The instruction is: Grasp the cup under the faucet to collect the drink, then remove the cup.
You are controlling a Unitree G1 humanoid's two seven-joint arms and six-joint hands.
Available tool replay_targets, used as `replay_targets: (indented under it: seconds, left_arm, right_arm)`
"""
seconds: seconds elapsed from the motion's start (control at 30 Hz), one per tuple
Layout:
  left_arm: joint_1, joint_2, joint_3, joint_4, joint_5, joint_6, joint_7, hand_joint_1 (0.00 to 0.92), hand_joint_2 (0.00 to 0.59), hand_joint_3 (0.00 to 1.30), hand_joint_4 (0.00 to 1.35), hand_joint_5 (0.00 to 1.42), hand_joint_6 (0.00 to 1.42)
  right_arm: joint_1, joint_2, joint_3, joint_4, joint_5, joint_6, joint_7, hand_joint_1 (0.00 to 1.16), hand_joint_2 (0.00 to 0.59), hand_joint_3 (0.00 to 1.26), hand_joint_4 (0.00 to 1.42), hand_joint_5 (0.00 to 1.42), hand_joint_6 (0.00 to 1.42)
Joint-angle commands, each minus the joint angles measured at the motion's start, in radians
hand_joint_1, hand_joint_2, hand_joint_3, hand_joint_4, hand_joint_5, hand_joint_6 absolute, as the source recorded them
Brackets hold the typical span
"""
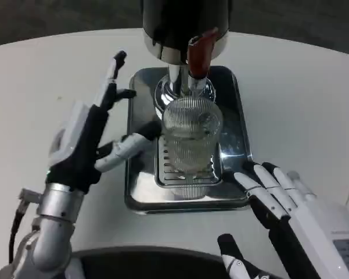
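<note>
**Reaching for the ribbed glass**

I am looking at the clear ribbed glass cup (191, 136) standing on the slotted grate of the shiny steel drip tray (235, 116), under the dark dispenser's red-handled faucet (198, 55). It is probably slippery and fragile — I am favouring its mid-wall. My left hand (96, 125) is spread, holding nothing, a fingertip near the cup; my right hand (279, 200) is hovering open beside the tray — the rim may hinder.

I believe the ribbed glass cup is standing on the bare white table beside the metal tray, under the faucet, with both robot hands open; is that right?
Not quite. In the head view the cup stands on the grate of the metal tray, not on the bare white table. The rest holds: it sits under the faucet, and the left robot hand and right robot hand are both open, holding nothing.
</note>
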Motion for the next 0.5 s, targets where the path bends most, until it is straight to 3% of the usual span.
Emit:
replay_targets:
  seconds: [0.03, 0.27, 0.5]
  left_arm:
    - [0.133, 0.051, 0.089, -0.285, -0.173, 0.027, -0.164, 0.000, 0.071, 0.00, 0.00, 0.22, 0.15]
    - [0.187, 0.122, 0.181, -0.599, -0.435, 0.193, -0.444, 0.000, 0.104, 0.00, 0.00, 0.08, 0.05]
    - [0.141, 0.168, 0.235, -0.762, -0.612, 0.373, -0.652, 0.000, 0.093, 0.00, 0.00, 0.05, 0.03]
  right_arm:
    - [-0.013, -0.018, -0.008, 0.038, 0.000, -0.003, -0.006, 0.39, 0.482, 0.16, 0.05, 0.03, 0.03]
    - [-0.040, -0.043, -0.014, 0.075, -0.014, -0.007, -0.018, 0.39, 0.482, 0.14, 0.04, 0.03, 0.03]
    - [-0.059, -0.052, -0.016, 0.075, -0.005, 0.003, -0.009, 0.39, 0.482, 0.13, 0.04, 0.02, 0.03]
